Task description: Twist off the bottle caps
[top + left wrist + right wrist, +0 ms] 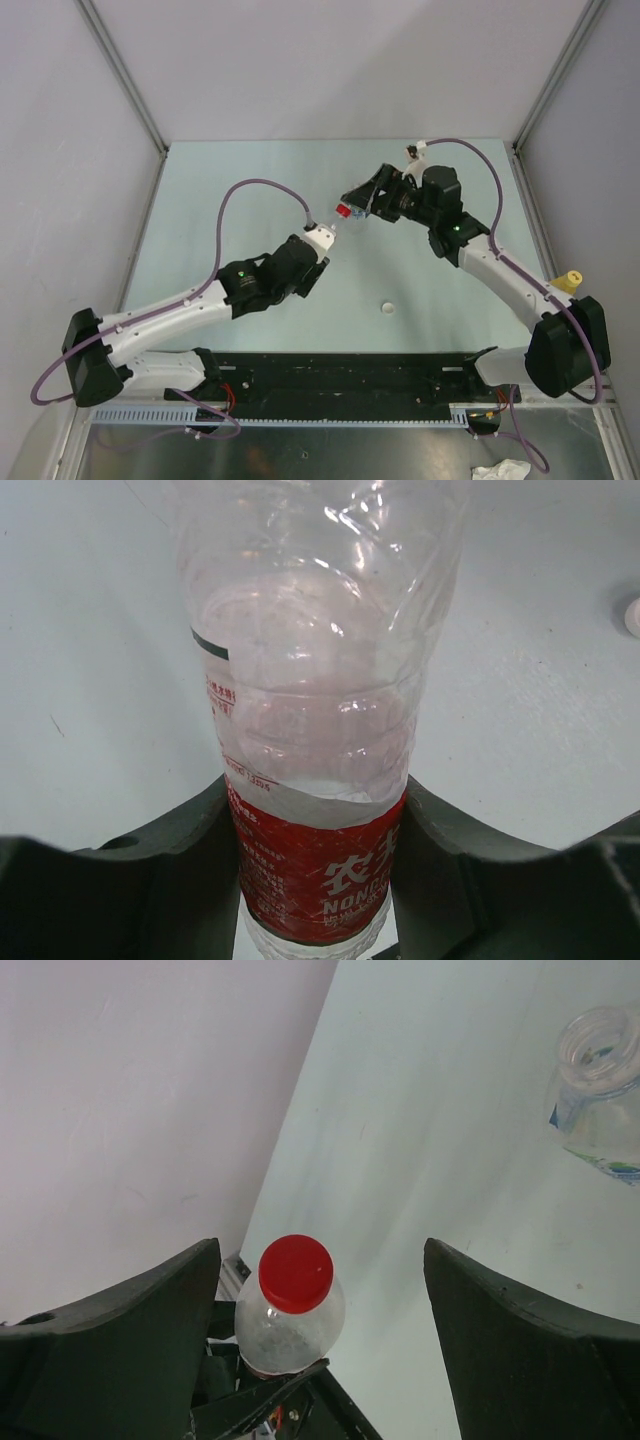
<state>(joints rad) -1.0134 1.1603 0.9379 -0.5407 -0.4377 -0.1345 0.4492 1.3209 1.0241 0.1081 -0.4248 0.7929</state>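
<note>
Red bottle cap [343, 211] is held up between both arms in the top view, over a pale green table [250, 180] ringed by white walls [60, 120]. From the left wrist, the left gripper [318, 815] clamps the red-label bottle [310, 680], which looks empty and crumpled, so it is likely light and crushable. From the right wrist, the right gripper [320, 1260] gapes either side of the cap without touching it; the rim looks like the place for a firm pinch.

A pale green matte tabletop [300, 200] was recorded, enclosed by plain grey-white wall panels [330, 60] joined at silver metal corner posts [122, 75]. A crumpled white paper tissue [500, 470] was noted lying on the brushed metal ledge [350, 455] at the near right.
</note>
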